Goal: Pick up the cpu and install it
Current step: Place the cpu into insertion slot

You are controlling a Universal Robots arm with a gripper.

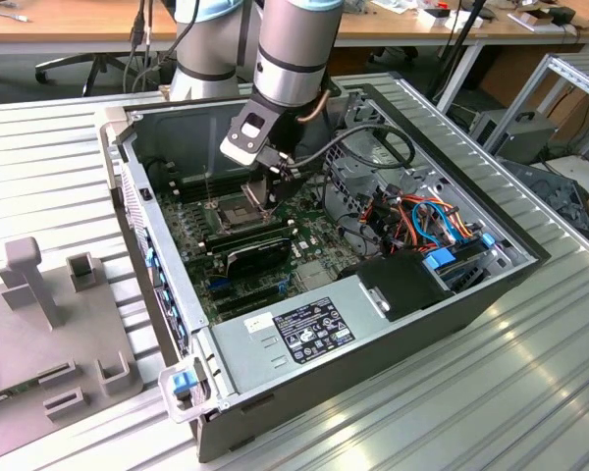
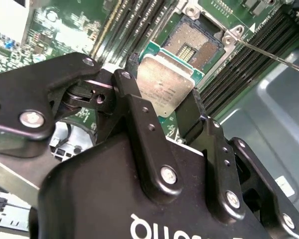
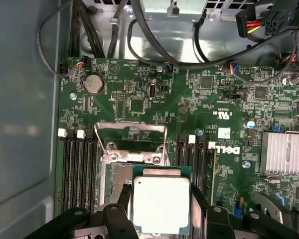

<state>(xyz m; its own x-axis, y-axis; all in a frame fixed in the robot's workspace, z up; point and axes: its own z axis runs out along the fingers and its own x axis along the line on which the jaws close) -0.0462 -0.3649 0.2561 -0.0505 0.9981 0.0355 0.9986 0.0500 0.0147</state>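
The black hand (image 2: 162,94) is clamped on the small flat silver-grey square cpu (image 3: 160,203), just over the green motherboard's (image 3: 139,104) open dark square socket (image 2: 194,45)

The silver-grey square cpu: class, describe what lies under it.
The dark open socket with shiny metal frame and green motherboard show around the cpu; directly beneath is hidden.

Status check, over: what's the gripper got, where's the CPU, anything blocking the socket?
The gripper shut on the cpu. It hangs just off the open socket, not seated. Load frame raised; no obstruction seen over the socket.
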